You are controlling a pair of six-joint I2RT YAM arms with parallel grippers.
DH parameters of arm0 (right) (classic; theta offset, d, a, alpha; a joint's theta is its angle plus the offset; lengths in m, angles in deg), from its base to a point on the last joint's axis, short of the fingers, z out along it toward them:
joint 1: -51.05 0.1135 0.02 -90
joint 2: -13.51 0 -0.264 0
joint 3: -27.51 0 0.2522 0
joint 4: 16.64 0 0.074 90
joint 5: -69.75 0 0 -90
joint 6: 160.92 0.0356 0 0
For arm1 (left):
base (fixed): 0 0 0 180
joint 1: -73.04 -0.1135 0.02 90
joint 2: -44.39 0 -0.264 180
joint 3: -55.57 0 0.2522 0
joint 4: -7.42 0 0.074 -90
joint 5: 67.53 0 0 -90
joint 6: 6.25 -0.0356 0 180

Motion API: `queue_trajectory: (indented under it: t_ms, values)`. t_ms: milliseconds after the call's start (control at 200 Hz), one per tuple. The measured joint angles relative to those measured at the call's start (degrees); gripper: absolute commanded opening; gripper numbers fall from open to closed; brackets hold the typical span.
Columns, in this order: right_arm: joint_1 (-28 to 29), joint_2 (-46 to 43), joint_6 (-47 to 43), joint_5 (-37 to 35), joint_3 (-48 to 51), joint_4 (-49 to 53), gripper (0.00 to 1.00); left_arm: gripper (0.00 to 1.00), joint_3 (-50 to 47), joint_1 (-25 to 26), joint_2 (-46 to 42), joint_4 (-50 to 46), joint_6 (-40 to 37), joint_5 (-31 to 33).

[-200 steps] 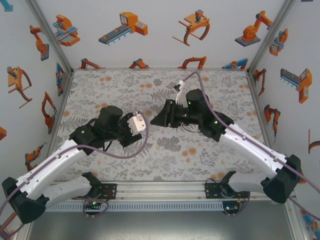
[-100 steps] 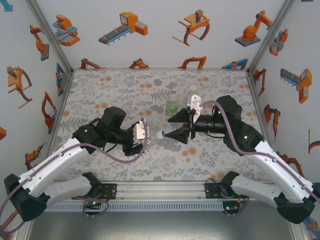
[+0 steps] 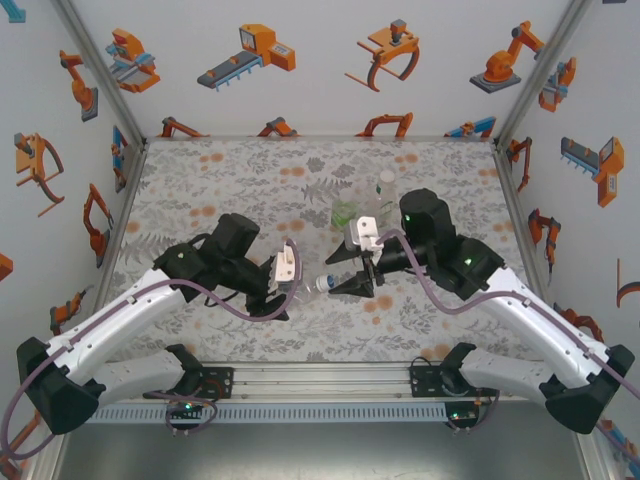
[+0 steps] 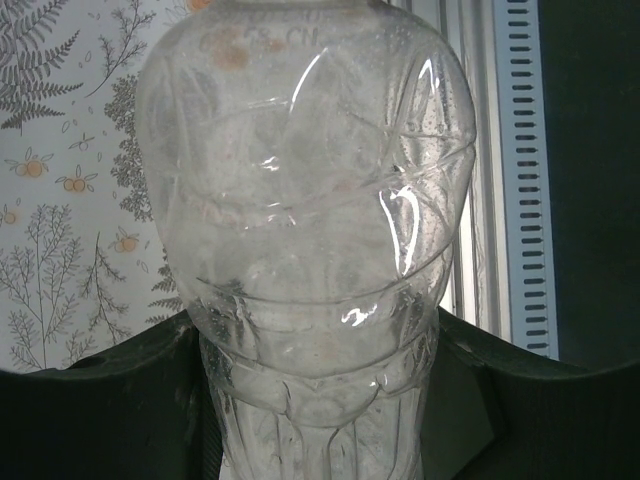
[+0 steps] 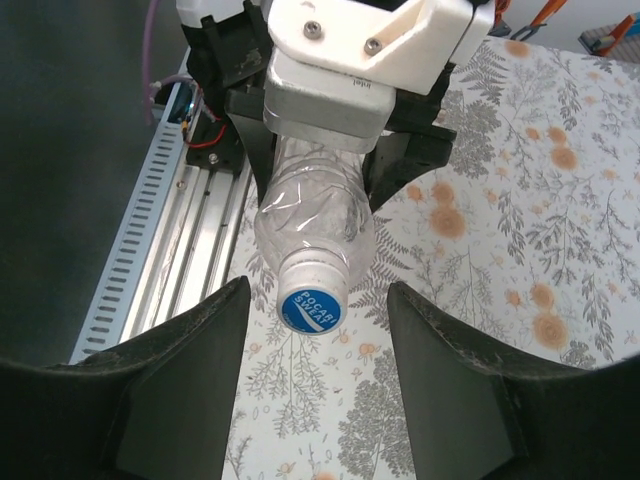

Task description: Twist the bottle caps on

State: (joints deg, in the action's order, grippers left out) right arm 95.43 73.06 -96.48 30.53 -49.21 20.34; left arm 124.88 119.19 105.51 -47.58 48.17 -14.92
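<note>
While the left gripper point(image 3: 288, 292) is clamped round the body of the colourless bottle point(image 5: 315, 215) and holds it lying level, the bottle's long axis runs from that gripper straight toward the right gripper point(image 5: 320, 292), neck first. The blue cap point(image 5: 310, 308) sits on that neck; how far it is threaded I cannot tell. The right gripper's fingers point(image 5: 190, 380) are spread, one to each side of the blue cap and clear of it, so the right arm is placed to turn it. Closing on the blue cap and twisting about that same axis looks next; any tilt risks cross-threading
</note>
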Motion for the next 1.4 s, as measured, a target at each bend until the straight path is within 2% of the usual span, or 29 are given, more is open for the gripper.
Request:
queue_trajectory:
  t_ms: [436, 611, 736, 876, 896, 1091, 1282, 1397]
  values:
    - [0.00, 0.17, 0.72, 0.90, 3.78, -2.80, 0.46, 0.00, 0.28, 0.00, 0.04, -0.02, 0.00, -0.83]
    - [0.00, 0.17, 2.60, 1.16, 4.57, -4.85, 0.37, 0.00, 0.33, -0.02, 0.22, -0.02, 0.02, -0.79]
    - [0.00, 0.00, 4.26, 1.25, 5.25, -6.03, 0.24, 0.00, 0.39, -0.02, 0.26, -0.35, 0.00, -0.76]
    - [0.00, -0.26, 7.41, 0.33, 5.88, -7.34, 0.00, 0.00, 0.42, -0.02, 0.26, -0.42, 0.04, -0.50]
    - [0.00, -0.28, 8.11, 0.07, 6.01, -7.56, 0.00, 0.00, 0.46, -0.02, 0.26, -0.44, 0.04, -0.24]
    - [0.00, -0.44, 22.73, -5.95, 10.19, -14.97, 0.00, 0.00, 0.35, 0.00, -0.37, 0.07, 0.42, 6.84]
    - [0.00, 1.07, 47.21, -13.64, 14.75, -26.36, 0.00, 0.00, -1.40, 0.04, -3.72, 2.21, 0.68, 16.09]
    - [0.00, 2.91, 62.18, -18.08, 15.26, -29.49, 0.00, 0.00, -2.47, 0.04, -5.62, 3.72, 1.31, 20.50]
